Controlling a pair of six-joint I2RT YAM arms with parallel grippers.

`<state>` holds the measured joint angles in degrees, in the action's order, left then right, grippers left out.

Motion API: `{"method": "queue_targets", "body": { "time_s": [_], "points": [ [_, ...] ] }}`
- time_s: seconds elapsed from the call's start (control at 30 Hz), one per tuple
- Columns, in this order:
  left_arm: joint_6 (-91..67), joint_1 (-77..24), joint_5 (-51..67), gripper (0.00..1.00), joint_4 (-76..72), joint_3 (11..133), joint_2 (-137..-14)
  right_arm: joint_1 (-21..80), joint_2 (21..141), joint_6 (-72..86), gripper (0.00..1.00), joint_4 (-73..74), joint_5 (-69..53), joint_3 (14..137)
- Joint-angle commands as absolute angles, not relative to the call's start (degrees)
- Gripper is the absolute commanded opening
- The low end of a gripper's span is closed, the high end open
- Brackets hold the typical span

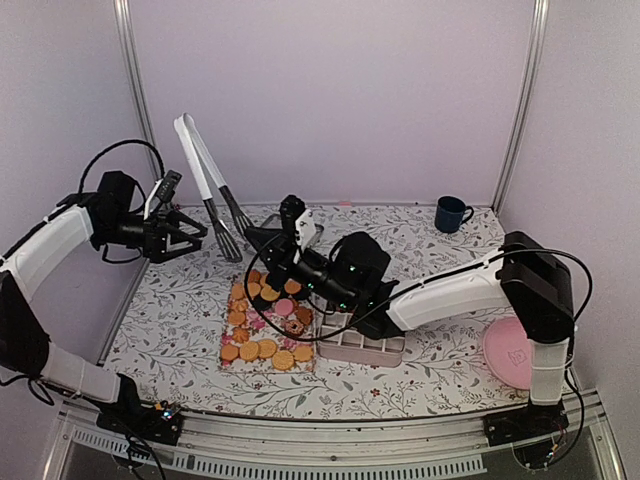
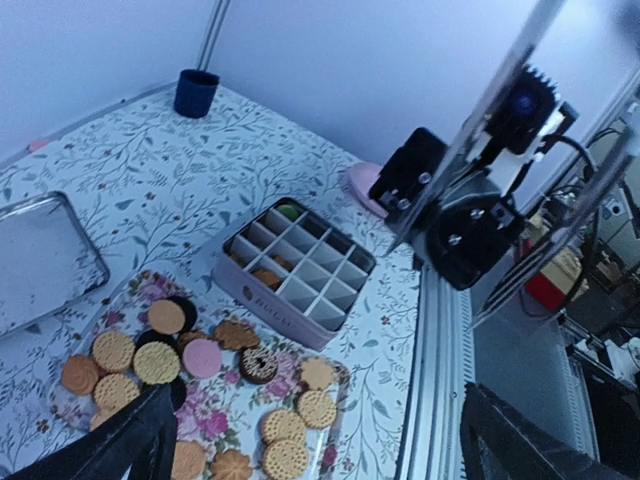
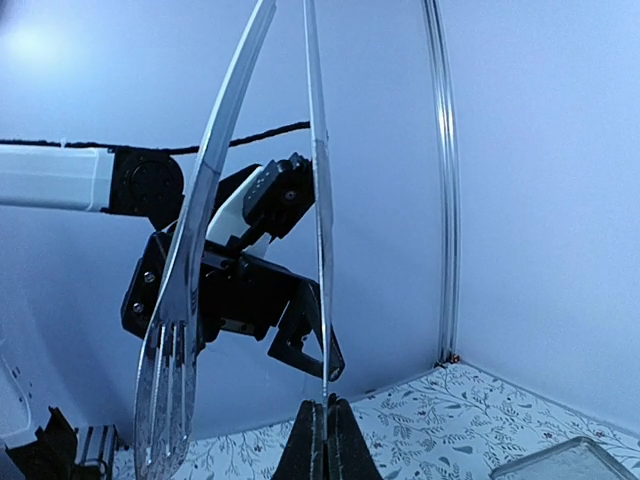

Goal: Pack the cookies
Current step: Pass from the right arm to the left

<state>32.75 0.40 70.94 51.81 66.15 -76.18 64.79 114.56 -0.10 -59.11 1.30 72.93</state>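
Closest in, the right gripper (image 3: 322, 412) has its jaws pinched tight on one thin blade of the tongs (image 3: 200, 230), down near the slotted tips. The tool stands up off the table, its white handles leaning away toward 11 o'clock. The left gripper (image 1: 193, 238) hovers just beside it at 9 o'clock, jaws spread wide and holding nothing.

The cookies (image 1: 265, 322) lie on the floral tray (image 2: 225, 400), at 5 o'clock from the tong tips. The divided box (image 2: 262, 300) sits at the tray's 3 o'clock, with a few pieces already in its cells.

To my eye this is a handover. The left jaws should come in across both blades, partway up, and close only until firm — not so hard that the tips clap together. The right should let go only once that hold is sure — otherwise the tongs may topple onto the tray.
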Motion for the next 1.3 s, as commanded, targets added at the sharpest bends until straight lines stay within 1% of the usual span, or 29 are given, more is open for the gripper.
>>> {"method": "queue_targets", "body": {
  "time_s": [0.0,0.1,0.17,0.23,0.3,0.33,0.4,0.43,0.47,0.53,0.57,0.63,0.67,0.73,0.77,0.8,0.83,0.87,0.9,0.93,0.97,1.0,1.17,1.27],
  "points": [
    [26.39,-2.55,82.11,0.98,46.73,64.57,-72.40,64.78,119.72,6.19,0.00,-79.64,6.77,78.88],
    [18.74,-3.03,86.70,0.91,40.10,62.58,-70.14,64.85,121.42,6.82,0.00,-79.01,6.77,81.63],
    [9.87,-3.34,89.54,0.85,31.72,59.90,-67.95,64.85,121.88,6.84,0.00,-78.91,7.55,82.44],
    [-5.27,-3.77,92.31,0.79,11.46,55.17,-66.10,64.82,122.46,6.32,0.00,-78.95,7.72,83.11],
    [-25.27,-4.42,94.33,0.73,-11.34,49.67,-66.19,64.82,123.09,6.01,0.00,-78.49,7.33,83.95],
    [-38.53,-4.70,94.44,0.71,-28.82,45.88,-66.26,64.78,123.46,6.02,0.00,-78.18,7.04,84.40],
    [-70.00,-4.88,93.24,0.73,-74.52,37.47,-67.94,64.81,124.15,6.51,0.00,-77.69,6.58,85.06],
    [-82.03,-5.19,92.81,0.75,-89.36,35.90,-69.59,64.74,124.46,6.99,0.00,-77.44,6.47,85.29],
    [-87.89,-5.86,92.85,0.76,-94.75,35.91,-71.35,64.75,124.72,7.33,0.00,-77.22,6.13,85.41],
    [-91.02,-6.32,93.10,0.76,-95.29,36.91,-73.54,64.69,125.01,8.54,0.00,-76.87,4.94,85.51],
    [-91.97,-6.16,93.16,0.78,-96.55,37.28,-73.89,64.63,125.27,8.95,0.00,-76.40,4.36,85.64],
    [-91.65,-6.19,91.78,0.86,-96.51,37.43,-73.37,64.65,125.81,10.03,0.00,-75.72,3.58,86.00],
    [-90.05,-6.19,90.78,0.88,-94.26,37.69,-72.64,64.70,126.13,10.73,0.00,-75.47,3.07,86.18],
    [-81.70,-5.85,89.33,0.92,-82.52,39.06,-70.90,64.70,126.39,11.57,0.00,-75.43,2.36,86.15],
    [-75.74,-5.06,88.33,0.98,-74.22,40.30,-69.67,64.77,126.15,11.96,0.00,-75.65,2.41,85.76],
    [-66.40,-4.07,87.10,0.99,-60.52,42.46,-68.18,64.73,125.84,12.09,0.00,-76.12,2.76,85.13],
    [-53.07,-2.88,84.57,0.99,-40.82,46.57,-66.87,64.66,125.27,12.12,0.00,-76.64,3.40,84.33],
    [-33.50,-2.26,79.61,0.99,-8.17,52.46,-66.12,64.62,124.73,12.06,0.00,-77.17,4.07,83.51],
    [-15.23,-3.16,69.63,0.99,13.50,59.96,-66.82,64.56,124.17,11.60,0.00,-77.49,4.61,82.78],
    [-4.95,-5.17,61.84,0.99,23.62,64.88,-68.27,64.33,123.66,11.45,0.00,-77.63,4.83,82.29],
    [-1.23,-5.77,58.42,0.99,27.36,66.73,-69.50,64.10,123.40,11.63,0.00,-77.61,4.87,81.86],
    [-0.95,-5.10,58.87,0.99,28.33,66.94,-70.09,63.80,123.26,12.41,0.00,-77.68,4.57,81.69],
    [-2.37,-6.45,68.60,0.99,24.76,63.02,-65.66,63.46,123.90,15.08,0.00,-78.07,1.48,82.62],
    [-4.21,-8.51,72.25,0.94,24.18,61.21,-64.71,63.12,124.78,17.07,0.00,-78.76,-1.10,83.58]
  ]
}}
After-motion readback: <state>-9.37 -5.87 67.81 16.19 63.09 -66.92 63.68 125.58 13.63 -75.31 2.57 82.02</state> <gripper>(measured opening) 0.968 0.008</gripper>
